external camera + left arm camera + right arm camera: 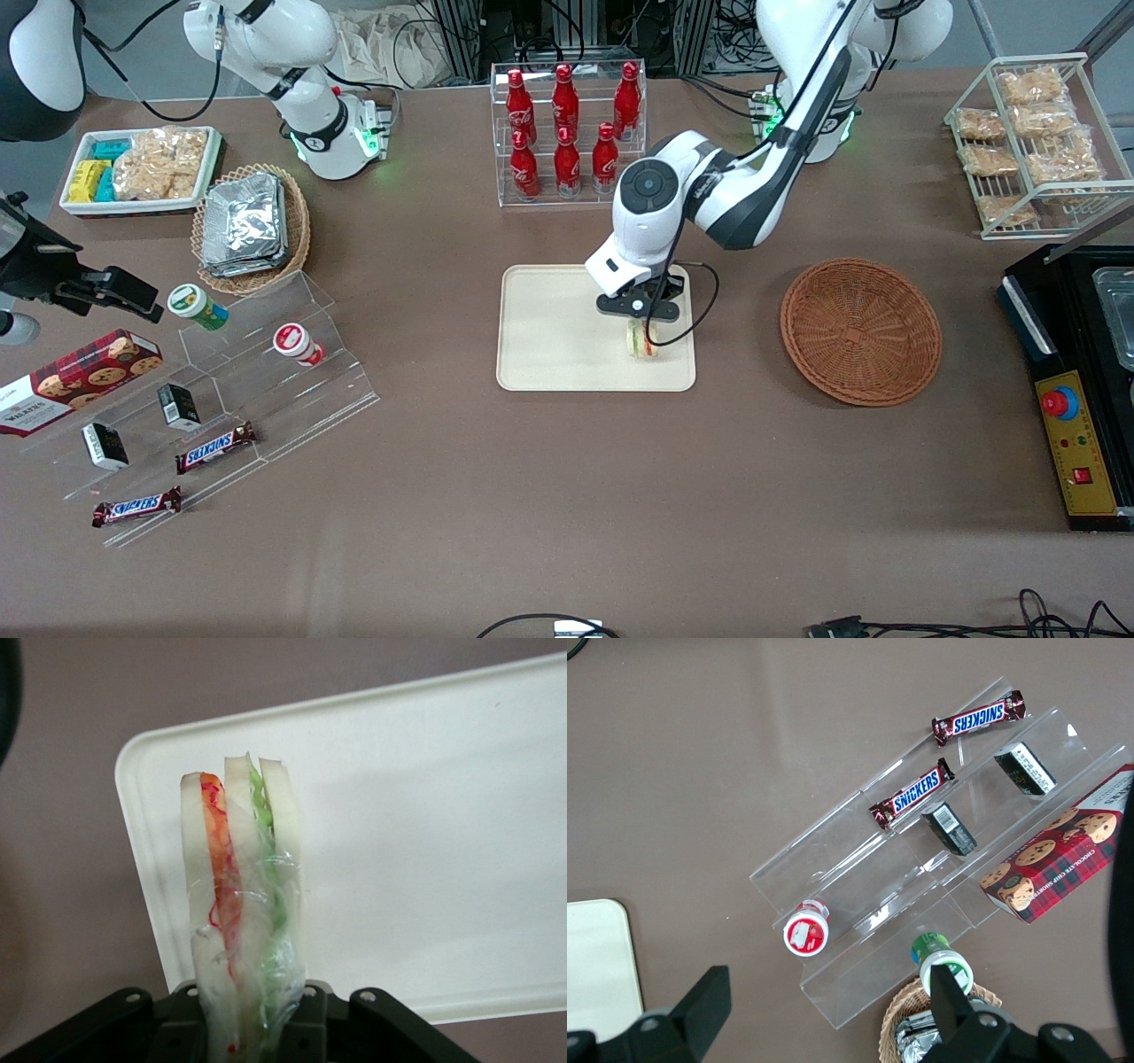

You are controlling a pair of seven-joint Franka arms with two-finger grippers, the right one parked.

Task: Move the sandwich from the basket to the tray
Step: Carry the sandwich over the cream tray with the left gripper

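**A:** Run me along the bench, starting from the parked arm's end. What is in each container?

**B:** First a white tray (75, 206) with snack packets, and just beside it a tan wicker basket (299, 232) stacked with foil packets (243, 223). Nearer the front camera stands a clear stepped rack (292, 390) holding two small cups, two dark boxes and Snickers bars, with a cookie box (78, 379) next to it. Mid-bench, a clear case (567, 133) carries red bottles.

**A:** And the task's things?

**B:** The cream tray (549, 337) lies in front of that case, nearer the camera. The sandwich (641, 341) is over the half of the tray toward the working arm's end; whether it touches the surface I cannot tell. The reddish-brown basket (861, 330) sits well apart from the tray, toward the working arm's end, with nothing in it. Past it, a wire rack (1032, 142) holds bagged snacks.

**A:** The arm?

**B:** It reaches down from its base over the tray, wrist pointing downward. The gripper (641, 297) is right above the sandwich, its fingers clamped on the wrapped wedge (244, 930), which stands on edge with its orange and green filling showing.
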